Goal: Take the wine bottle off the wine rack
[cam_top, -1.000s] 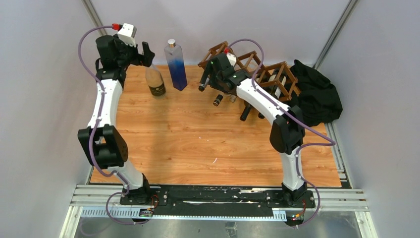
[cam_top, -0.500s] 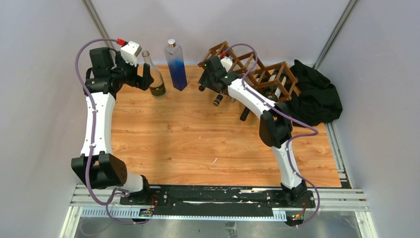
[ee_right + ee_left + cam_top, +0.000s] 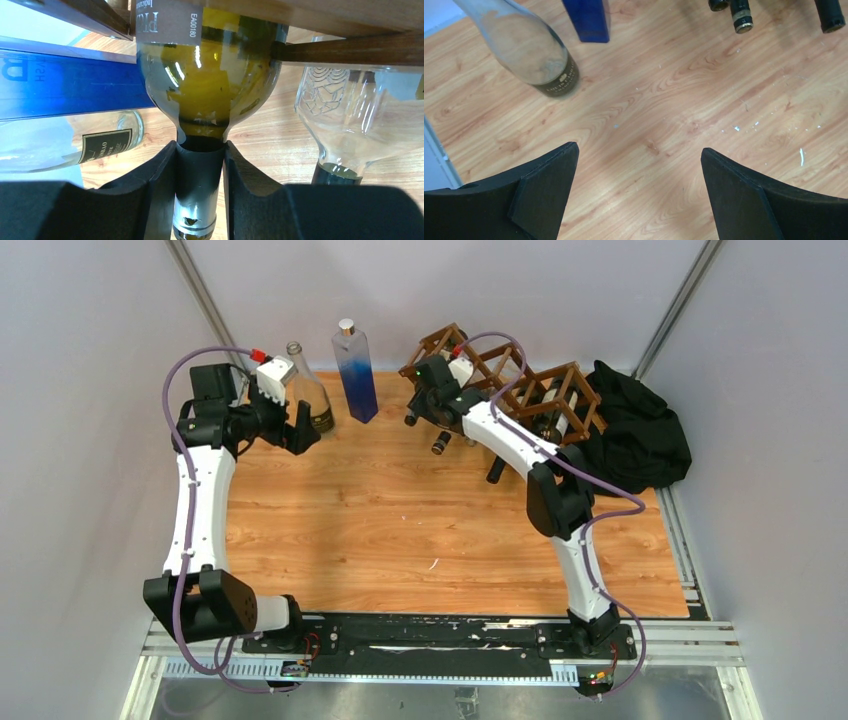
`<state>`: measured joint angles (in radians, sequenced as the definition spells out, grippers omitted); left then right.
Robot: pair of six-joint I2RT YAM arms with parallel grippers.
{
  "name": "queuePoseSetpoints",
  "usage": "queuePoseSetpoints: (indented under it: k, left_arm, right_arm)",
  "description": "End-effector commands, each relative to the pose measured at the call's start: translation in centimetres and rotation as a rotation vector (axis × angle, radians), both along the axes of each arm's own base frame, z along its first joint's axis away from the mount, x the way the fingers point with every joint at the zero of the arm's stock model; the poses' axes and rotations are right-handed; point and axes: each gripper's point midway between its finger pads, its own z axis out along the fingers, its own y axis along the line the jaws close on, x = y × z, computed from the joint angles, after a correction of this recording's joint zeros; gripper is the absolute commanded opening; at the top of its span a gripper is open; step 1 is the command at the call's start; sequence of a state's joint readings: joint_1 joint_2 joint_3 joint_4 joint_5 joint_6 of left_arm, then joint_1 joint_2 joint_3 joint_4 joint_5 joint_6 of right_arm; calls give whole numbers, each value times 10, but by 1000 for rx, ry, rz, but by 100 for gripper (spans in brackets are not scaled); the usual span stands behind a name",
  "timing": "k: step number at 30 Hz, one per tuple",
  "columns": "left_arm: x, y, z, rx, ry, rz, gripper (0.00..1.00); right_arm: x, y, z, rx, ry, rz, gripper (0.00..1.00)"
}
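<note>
As walls [image 3: 90,440] enclose it, the tabletop [image 3: 400,530] bears the wine rack [image 3: 560,390].

Yellow-green wine bottle [image 3: 207,80] in the left end of the brown wooden lattice wine rack [image 3: 572,390], dark neck outward.

Left gripper [image 3: 639,154] spread, clear bottle [image 3: 531,50], wooden table [image 3: 674,110]

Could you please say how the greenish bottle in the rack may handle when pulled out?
Probably slippery: the right gripper clamps only its smooth neck. Glass wine bottle, so likely rigid but breakable. Lying between wine rack bars, it may drag.
</note>
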<state>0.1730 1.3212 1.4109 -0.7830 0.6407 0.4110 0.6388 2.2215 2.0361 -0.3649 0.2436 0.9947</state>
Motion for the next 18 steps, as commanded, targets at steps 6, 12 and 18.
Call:
queuePoseSetpoints:
  k: [6, 12, 18]
  left_arm:
    - [-20, -13, -9, -42, 23, -67, 93]
    - [-24, -16, -19, -44, 36, -93, 88]
    - [-26, -21, -27, -57, 51, -125, 84]
  right_arm:
    - [-32, -3, 23, 42, -61, 38, 0]
    - [-50, 0, 39, 73, -102, 57, 0]
    - [-77, 9, 44, 88, -106, 107, 0]
